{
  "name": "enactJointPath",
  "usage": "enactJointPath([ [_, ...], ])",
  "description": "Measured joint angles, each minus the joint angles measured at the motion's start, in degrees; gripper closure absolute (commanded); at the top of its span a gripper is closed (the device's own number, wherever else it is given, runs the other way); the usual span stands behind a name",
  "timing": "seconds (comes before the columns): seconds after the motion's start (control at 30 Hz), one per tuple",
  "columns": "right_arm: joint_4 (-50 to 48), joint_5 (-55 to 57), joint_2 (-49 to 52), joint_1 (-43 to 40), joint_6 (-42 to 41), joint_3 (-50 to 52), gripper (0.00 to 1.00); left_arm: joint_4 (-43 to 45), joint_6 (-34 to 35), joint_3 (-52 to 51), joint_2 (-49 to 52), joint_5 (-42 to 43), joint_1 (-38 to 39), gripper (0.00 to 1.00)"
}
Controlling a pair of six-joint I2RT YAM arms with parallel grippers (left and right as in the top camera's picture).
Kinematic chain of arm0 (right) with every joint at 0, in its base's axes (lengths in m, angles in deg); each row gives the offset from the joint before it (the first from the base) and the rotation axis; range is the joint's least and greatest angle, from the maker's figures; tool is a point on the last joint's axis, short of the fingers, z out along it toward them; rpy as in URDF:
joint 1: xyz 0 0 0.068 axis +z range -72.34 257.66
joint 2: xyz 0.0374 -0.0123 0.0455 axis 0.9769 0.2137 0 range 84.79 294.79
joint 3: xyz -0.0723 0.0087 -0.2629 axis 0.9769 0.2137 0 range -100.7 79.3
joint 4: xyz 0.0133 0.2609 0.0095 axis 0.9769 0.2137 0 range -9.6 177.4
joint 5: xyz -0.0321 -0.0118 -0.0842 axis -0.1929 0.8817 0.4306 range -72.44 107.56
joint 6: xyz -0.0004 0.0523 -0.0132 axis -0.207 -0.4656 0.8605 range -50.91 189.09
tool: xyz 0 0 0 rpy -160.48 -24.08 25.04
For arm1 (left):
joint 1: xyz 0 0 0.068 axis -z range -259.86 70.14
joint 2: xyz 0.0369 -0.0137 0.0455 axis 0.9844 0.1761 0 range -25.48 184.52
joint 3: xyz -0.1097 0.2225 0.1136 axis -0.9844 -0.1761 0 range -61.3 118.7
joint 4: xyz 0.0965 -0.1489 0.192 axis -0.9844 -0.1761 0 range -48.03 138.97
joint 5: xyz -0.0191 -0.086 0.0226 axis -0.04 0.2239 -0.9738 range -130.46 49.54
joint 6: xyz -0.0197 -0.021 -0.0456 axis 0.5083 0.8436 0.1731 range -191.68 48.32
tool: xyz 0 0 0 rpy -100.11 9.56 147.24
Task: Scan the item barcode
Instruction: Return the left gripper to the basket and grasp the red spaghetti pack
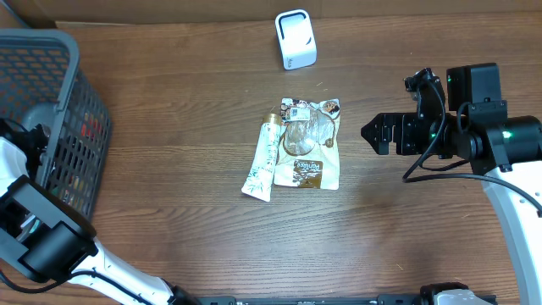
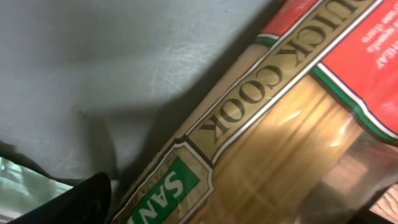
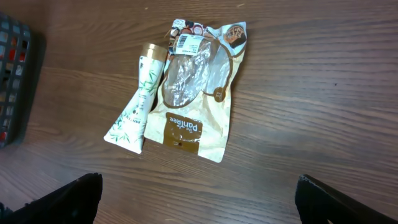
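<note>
Wooden table (image 1: 186,102): one tube (image 1: 262,161), one pouch (image 1: 312,144)

table (image 1: 169,195) – dark wood | ctr: snack bag (image 1: 312,144), tube (image 1: 264,161) alongside | back: white scanner (image 1: 295,40) | left edge – basket (image 1: 51,127)

Dark wood-grain tbl (image 1: 169,212) w/ tan strip (image 1: 169,10) along far edge

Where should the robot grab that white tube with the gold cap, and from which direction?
Mid-body, from straight above, pinching the tube across its narrow width. It lies flat, gold cap at the far end, wide crimped end nearer. The snack bag lies close along its right, so that side is probably tight.
</note>
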Motion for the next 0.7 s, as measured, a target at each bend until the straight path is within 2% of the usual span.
enactJointPath([
  [0.07,0.0,0.0,0.0,0.0,0.0,0.0,0.0,0.4,-0.5,-0.5,0.0,0.0,0.0,0.5],
  [0.1,0.0,0.0,0.0,0.0,0.0,0.0,0.0,0.6,-1.2,-0.7,0.0,0.0,0.1,0.64],
  [0.2,0.0,0.0,0.0,0.0,0.0,0.0,0.0,1.3,-2.9,-0.7,-0.5,0.0,0.2,0.83],
  [0.27,0.0,0.0,0.0,0.0,0.0,0.0,0.0,1.5,-4.1,-0.6,-1.2,-0.6,0.4,0.88],
  [0.4,0.2,0.0,0.0,0.0,0.0,0.0,0.0,1.2,-1.9,-0.5,-1.6,-3.0,0.4,0.89],
  [0.47,0.4,0.0,0.0,0.0,0.0,0.0,0.0,1.2,-0.2,-0.5,-1.7,-4.1,0.4,0.87],
  [0.7,0.4,0.0,0.0,0.0,0.0,0.0,0.0,1.4,4.8,-0.5,-1.7,-6.4,-0.9,0.56],
])
